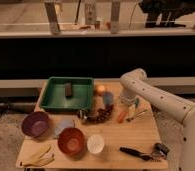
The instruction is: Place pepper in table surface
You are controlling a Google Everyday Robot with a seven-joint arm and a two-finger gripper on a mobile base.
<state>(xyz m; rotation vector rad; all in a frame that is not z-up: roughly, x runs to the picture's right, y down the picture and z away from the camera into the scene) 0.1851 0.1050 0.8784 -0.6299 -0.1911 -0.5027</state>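
The pepper point(122, 115), slim and red-orange, lies on the light tan wooden table surface point(116, 137), right of centre. My gripper point(131, 102) hangs at the end of the white arm, just above and to the right of the pepper, close to the tabletop. It does not touch the pepper. The round orange fruit point(100, 89) sits farther back, next to the tray. The dark reddish-brown curved cluster point(98, 116) lies left of the pepper.
A green tray point(51, 102) holding a dark block stands back left. A blue-grey cup point(107, 98), purple bowl point(35, 123), red bowl point(71, 140), white cup point(95, 143), banana point(38, 157) and black brush point(136, 152) are also on the table.
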